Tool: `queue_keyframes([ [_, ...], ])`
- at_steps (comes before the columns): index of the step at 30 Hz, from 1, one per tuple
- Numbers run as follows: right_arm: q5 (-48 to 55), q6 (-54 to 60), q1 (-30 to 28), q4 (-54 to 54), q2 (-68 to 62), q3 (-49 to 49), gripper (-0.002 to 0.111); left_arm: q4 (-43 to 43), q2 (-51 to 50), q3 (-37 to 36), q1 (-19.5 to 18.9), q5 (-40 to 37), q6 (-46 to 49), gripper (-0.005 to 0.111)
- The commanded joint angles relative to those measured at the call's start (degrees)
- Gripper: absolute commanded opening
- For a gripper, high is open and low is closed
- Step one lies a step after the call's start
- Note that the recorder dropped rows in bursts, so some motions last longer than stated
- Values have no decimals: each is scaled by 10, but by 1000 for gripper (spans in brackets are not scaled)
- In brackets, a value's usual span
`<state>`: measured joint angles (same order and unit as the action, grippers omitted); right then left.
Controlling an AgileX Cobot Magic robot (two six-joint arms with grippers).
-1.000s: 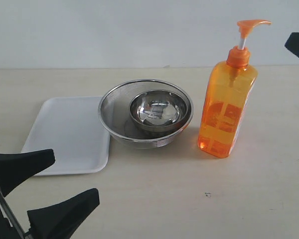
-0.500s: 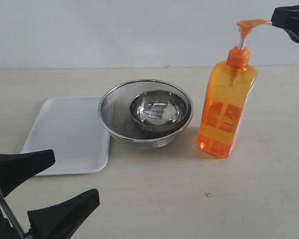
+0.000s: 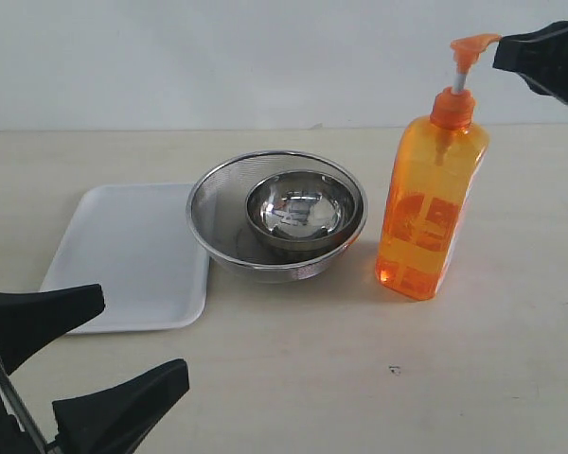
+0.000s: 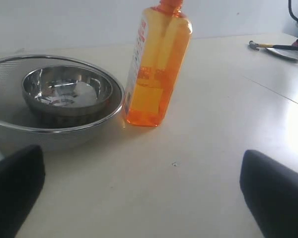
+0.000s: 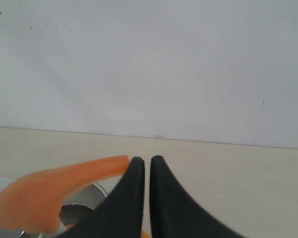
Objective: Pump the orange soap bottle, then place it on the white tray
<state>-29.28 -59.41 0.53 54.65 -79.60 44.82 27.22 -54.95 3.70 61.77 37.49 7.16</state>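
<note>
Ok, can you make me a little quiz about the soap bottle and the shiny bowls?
1. True or false: the orange soap bottle is standing on the white tray.
2. What sits inside the mesh strainer? A: a small steel bowl. B: a spoon. C: nothing.
3. Which gripper is up beside the pump head?

Key: 1 false, it stands on the table. 2 A. 3 the right gripper.
</note>
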Motion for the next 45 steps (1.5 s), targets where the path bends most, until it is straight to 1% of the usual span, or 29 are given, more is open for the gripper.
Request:
queue_keyframes([
  [1, -20, -11, 1, 1, -5, 17, 0, -1, 3, -3, 2, -5, -3, 105],
  [15, -35, -15, 1, 0, -37, 45, 0, -1, 3, -3, 2, -16, -3, 105],
  [21, -27, -16, 1, 6, -27, 45, 0, -1, 3, -3, 2, -17, -3, 105],
  [24, -16, -33, 1, 28, -15, 45, 0, -1, 3, -3, 2, -18, -3, 105],
  [25, 9, -48, 1, 48, -6, 45, 0, -1, 3, -3, 2, -20, -3, 105],
  [28, 41, -87, 1, 111, 9, 45, 0, -1, 3, -3, 2, -20, -3, 105],
  [29, 39, -123, 1, 151, 18, 45, 0, -1, 3, -3, 2, -20, -3, 105],
  [30, 37, -144, 1, 167, 22, 45, 0, -1, 3, -3, 2, -20, -3, 105],
  [31, 8, -172, 1, 197, 26, 45, 0, -1, 3, -3, 2, -19, -3, 105],
  [32, -10, -173, 1, 198, 25, 45, 0, -1, 3, -3, 2, -19, -3, 105],
  [40, -32, -164, 1, 188, 17, 45, 0, -1, 3, -3, 2, -19, -3, 105],
  [45, -39, -141, 1, 161, -10, 45, 0, -1, 3, -3, 2, -23, -3, 105],
])
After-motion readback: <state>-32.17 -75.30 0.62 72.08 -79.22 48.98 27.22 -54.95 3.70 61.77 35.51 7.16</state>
